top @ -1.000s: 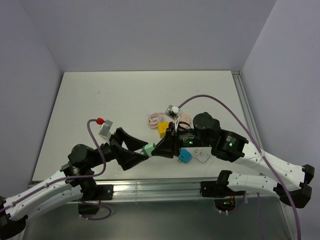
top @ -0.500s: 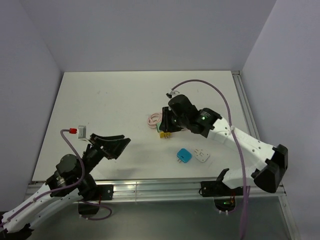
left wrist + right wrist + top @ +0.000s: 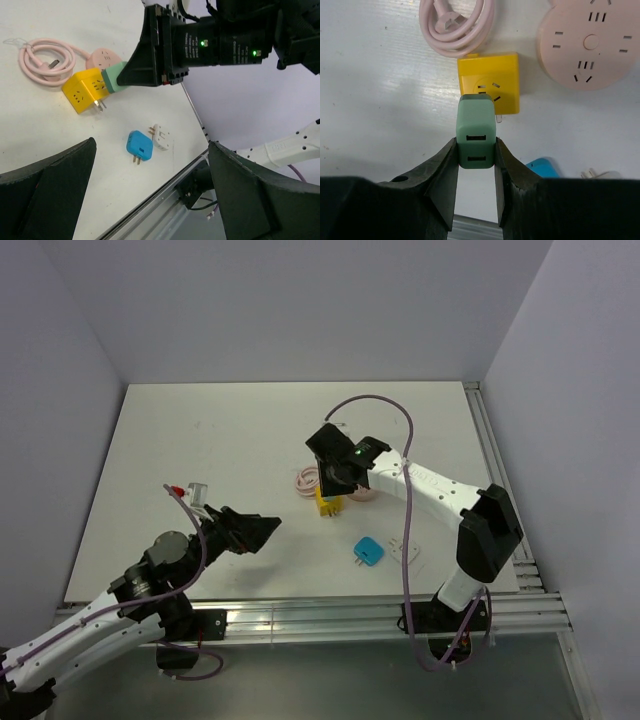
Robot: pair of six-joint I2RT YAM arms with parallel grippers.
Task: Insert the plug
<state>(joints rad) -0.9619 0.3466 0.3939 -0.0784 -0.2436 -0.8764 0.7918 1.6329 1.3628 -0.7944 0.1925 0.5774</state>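
My right gripper (image 3: 476,161) is shut on a green plug (image 3: 476,131) with two USB slots facing the camera. The plug's front end is still above the socket face of a yellow cube adapter (image 3: 492,75) lying on the table; its prongs are hidden. From the left wrist, the green plug (image 3: 113,80) juts out of the black right gripper just above the yellow adapter (image 3: 80,93). From above, the right gripper (image 3: 336,480) hangs over the yellow adapter (image 3: 328,504). My left gripper (image 3: 254,531) stands wide open and empty, well to the left of them.
A coiled pink cable (image 3: 456,21) and a round pink socket (image 3: 590,42) lie just beyond the adapter. A blue plug (image 3: 367,552) and a white plug (image 3: 408,553) lie nearer the front edge. A metal rail (image 3: 320,612) runs along that edge.
The right gripper has carried the green plug away from the front of the table to the yellow adapter. The left arm has drawn back to the left, its gripper open.
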